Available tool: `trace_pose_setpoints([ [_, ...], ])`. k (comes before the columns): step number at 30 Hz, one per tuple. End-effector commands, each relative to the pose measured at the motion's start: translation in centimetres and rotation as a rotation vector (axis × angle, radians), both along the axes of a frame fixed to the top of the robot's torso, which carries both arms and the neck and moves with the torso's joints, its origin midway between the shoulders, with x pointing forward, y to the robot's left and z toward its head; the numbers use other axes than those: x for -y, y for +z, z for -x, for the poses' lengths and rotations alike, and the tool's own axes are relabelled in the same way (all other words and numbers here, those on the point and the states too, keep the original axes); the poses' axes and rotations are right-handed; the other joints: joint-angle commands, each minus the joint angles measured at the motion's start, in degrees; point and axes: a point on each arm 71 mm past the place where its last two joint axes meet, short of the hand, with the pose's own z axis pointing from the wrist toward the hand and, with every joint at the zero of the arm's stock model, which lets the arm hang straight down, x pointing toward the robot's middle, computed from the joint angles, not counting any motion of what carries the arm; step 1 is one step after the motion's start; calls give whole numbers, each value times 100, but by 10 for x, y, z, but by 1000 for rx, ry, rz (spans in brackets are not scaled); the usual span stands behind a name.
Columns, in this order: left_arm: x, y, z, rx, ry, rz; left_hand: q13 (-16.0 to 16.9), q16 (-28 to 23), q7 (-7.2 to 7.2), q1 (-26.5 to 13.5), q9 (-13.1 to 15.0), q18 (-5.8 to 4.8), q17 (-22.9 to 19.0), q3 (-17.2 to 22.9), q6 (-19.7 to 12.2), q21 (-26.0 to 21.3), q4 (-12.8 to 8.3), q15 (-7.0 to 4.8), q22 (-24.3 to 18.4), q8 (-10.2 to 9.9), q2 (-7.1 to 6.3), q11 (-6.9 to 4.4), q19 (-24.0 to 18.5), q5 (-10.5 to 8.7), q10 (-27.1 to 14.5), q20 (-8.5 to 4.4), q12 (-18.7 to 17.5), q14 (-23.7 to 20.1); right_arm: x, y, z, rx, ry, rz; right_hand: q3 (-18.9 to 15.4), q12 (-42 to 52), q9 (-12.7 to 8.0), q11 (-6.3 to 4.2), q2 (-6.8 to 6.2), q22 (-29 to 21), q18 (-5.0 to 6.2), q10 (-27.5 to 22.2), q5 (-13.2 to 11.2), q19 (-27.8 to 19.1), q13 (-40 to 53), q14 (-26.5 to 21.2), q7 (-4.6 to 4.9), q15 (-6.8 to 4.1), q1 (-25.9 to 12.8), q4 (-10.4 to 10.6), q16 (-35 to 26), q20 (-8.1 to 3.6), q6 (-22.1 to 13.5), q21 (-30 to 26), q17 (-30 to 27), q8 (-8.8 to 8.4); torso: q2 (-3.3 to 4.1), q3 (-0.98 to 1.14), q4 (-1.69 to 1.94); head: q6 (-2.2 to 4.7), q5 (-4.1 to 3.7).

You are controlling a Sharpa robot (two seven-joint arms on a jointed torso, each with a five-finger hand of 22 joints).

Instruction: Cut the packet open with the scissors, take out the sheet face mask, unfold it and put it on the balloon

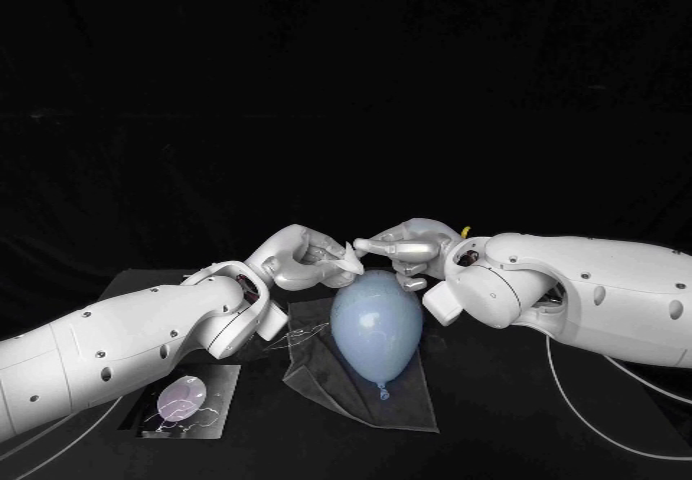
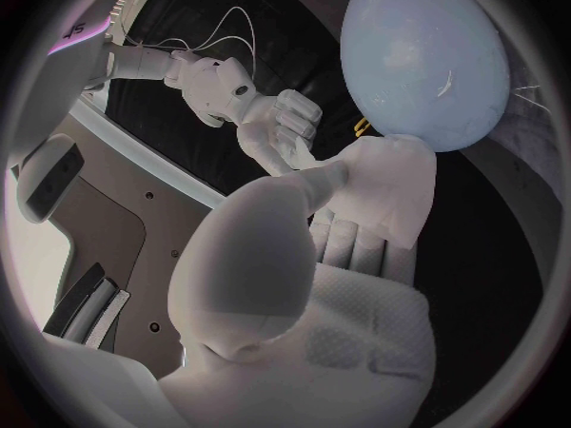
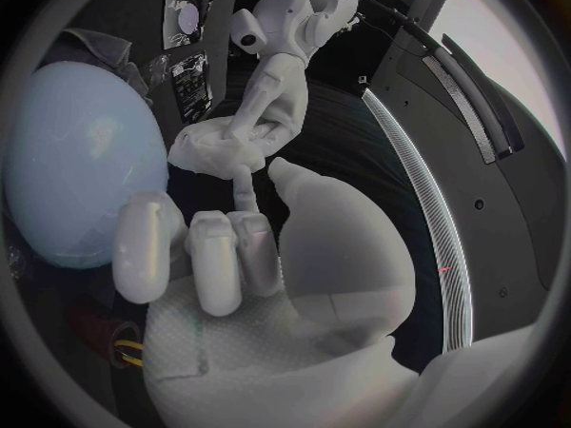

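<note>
Both hands meet just above the far, rounded end of the balloon (image 1: 378, 320). The left hand (image 1: 300, 260) has its fingers closed on the sheet mask (image 3: 214, 149), a pale bunched wad, not spread out. In the left wrist view the mask sits right against the balloon's top.

On the right hand (image 1: 411, 248), 1 finger reaches out and touches the mask and the rest are half-curled. Can't tell whether it actually pinches the mask.

The balloon lies on a dark cloth (image 1: 325, 385) at table centre, knot toward the robot. 1 picture card (image 1: 183, 402) lies near the left forearm.
</note>
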Motion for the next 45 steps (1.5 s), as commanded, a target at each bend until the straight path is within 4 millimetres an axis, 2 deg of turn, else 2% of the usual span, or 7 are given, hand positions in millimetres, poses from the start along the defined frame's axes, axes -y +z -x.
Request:
trace_pose_setpoints([
  [1,2,1,1,4,-10,0,4,26,-1,1,2,29,7,46,35,31,-77,-15,10,18,31,-94,-39,18,131,-7,19,10,-2,1,-2,21,22,-2,-48,17,-10,52,8,1056,-8,589,-38,-16,1498,598,16,47,73,-2,31,33,-49,-39,1510,-28,-4,-1,-5,0,1],
  [20,6,0,0,-14,-22,-7,3,24,0,-10,0,19,13,53,40,33,-90,-16,13,15,34,-93,-73,17,135,-1,17,13,-11,-1,-6,19,62,22,-118,31,18,35,67,1064,-11,595,-102,-8,1505,598,-13,43,287,-119,31,45,69,-5,1510,7,-2,1,-2,17,4],
  [26,6,0,0,-15,-23,-8,3,23,0,-14,-1,16,15,56,41,33,-93,-16,13,14,36,-93,-84,17,136,2,16,13,-12,-1,-6,24,65,32,-112,31,43,-17,135,1068,-12,595,-101,-1,1505,598,-73,2,437,-209,31,19,190,13,1510,60,-5,0,-3,21,3],
  [32,6,0,0,-18,-22,-10,2,23,0,-15,-2,15,16,57,41,33,-95,-16,13,14,36,-93,-89,18,136,2,16,13,-11,-1,-6,32,70,53,14,31,93,-116,247,1077,-18,595,-100,18,1505,598,-187,-80,727,-440,31,-48,397,53,1510,171,-5,1,-2,19,5],
  [36,5,0,0,-18,-19,-11,2,22,1,-17,-2,14,16,58,42,33,-96,-16,14,13,37,-93,-94,17,137,3,15,14,-10,-1,-5,34,74,66,14,31,115,-149,236,1081,-21,595,-95,27,1505,598,-224,-110,704,-459,31,-75,483,69,1510,224,-5,0,-5,18,5],
  [45,4,-1,0,-21,-17,-14,2,22,1,-18,-3,13,17,59,42,34,-98,-16,14,13,37,-93,-97,18,137,4,15,14,-6,-1,-3,43,75,83,-66,31,111,-160,160,1078,-22,595,-104,25,1505,598,-228,-130,552,-400,31,-104,474,64,1510,221,-6,3,-6,19,8],
])
